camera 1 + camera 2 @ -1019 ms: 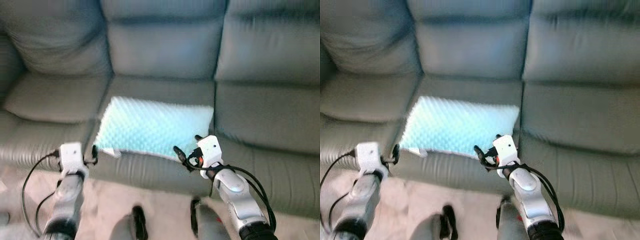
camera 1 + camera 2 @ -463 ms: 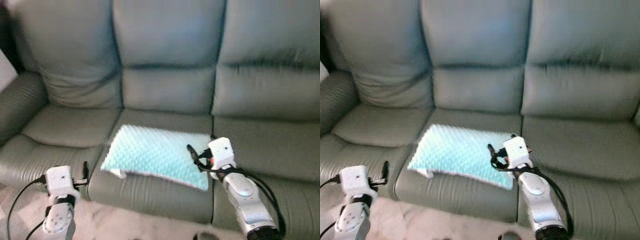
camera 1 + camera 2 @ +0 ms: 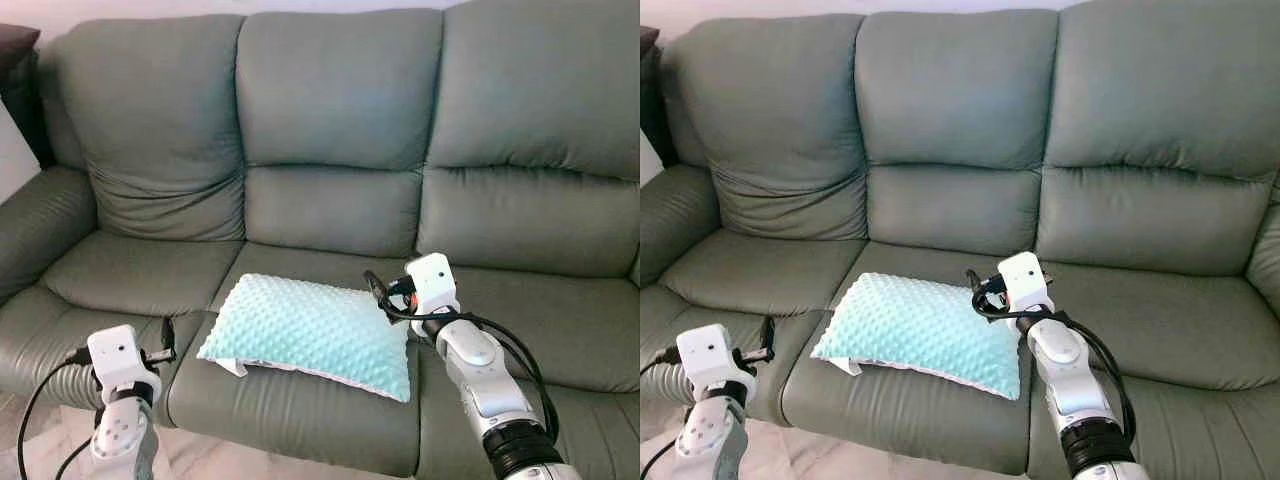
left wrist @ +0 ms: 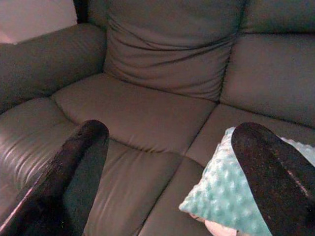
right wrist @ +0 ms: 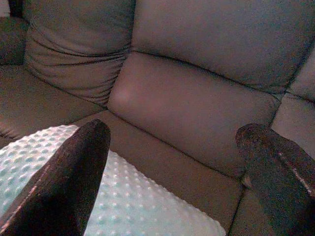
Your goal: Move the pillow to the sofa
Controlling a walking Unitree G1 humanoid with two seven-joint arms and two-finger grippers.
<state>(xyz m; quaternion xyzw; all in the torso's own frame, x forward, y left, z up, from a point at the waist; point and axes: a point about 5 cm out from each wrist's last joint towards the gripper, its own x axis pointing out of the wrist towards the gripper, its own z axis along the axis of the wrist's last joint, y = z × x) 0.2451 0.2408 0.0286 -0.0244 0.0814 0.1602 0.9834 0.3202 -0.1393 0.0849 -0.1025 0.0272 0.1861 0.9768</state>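
Observation:
A light turquoise dotted pillow (image 3: pixel 310 335) lies flat on the middle seat of the grey-green sofa (image 3: pixel 330 110). My right gripper (image 3: pixel 380 292) hovers at the pillow's back right corner, open, with nothing between its fingers (image 5: pixel 74 177); the pillow (image 5: pixel 123 206) shows just below them. My left gripper (image 3: pixel 167 338) is held low in front of the left seat, a little left of the pillow's front left corner. It is open too, and the pillow's corner (image 4: pixel 221 196) lies beside one of its fingers (image 4: pixel 266 172).
The sofa's left armrest (image 3: pixel 40 220) bulges out at the left, with a dark object (image 3: pixel 18 45) above it by the wall. Pale floor (image 3: pixel 40 450) shows at the lower left. The right seat (image 3: pixel 560 320) is bare.
The whole view has lifted and sharpened, so the camera moved and more of the sofa back shows. The pillow stays on the middle seat. My right gripper went from its front corner to its back corner.

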